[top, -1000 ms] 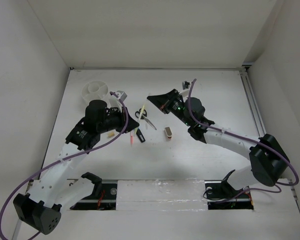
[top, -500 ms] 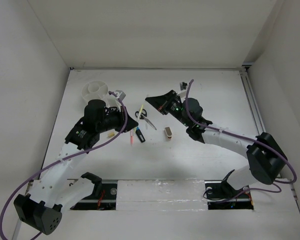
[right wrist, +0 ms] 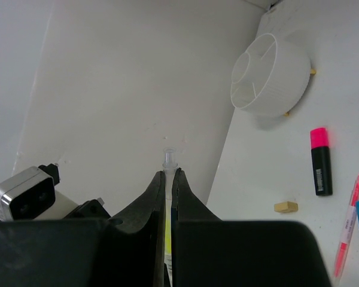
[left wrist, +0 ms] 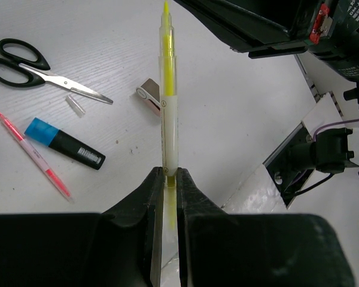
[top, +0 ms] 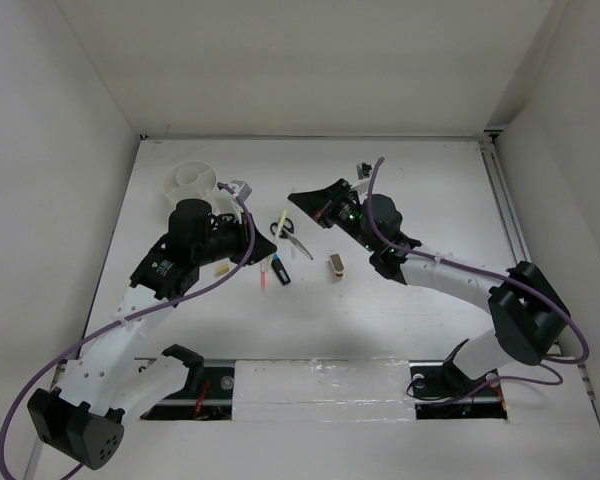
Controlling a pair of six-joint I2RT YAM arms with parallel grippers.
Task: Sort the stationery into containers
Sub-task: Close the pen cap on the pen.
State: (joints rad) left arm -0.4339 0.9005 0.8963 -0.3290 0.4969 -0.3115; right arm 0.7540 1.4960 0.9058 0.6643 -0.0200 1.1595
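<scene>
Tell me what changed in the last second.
The right arm shifted slightly left. The left gripper and right gripper stay shut on the thin yellow clear-barrelled pen. The black-handled scissors, blue highlighter and round white plastic tub have not moved.

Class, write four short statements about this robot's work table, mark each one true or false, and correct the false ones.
1. The left gripper is shut on the yellow pencil. True.
2. The scissors lie inside the white tub. False: they lie on the table, outside the tub.
3. The blue highlighter lies next to the pink pencil. True.
4. The pink highlighter stands upright in the tub. False: it lies flat on the table, apart from the tub.
</scene>
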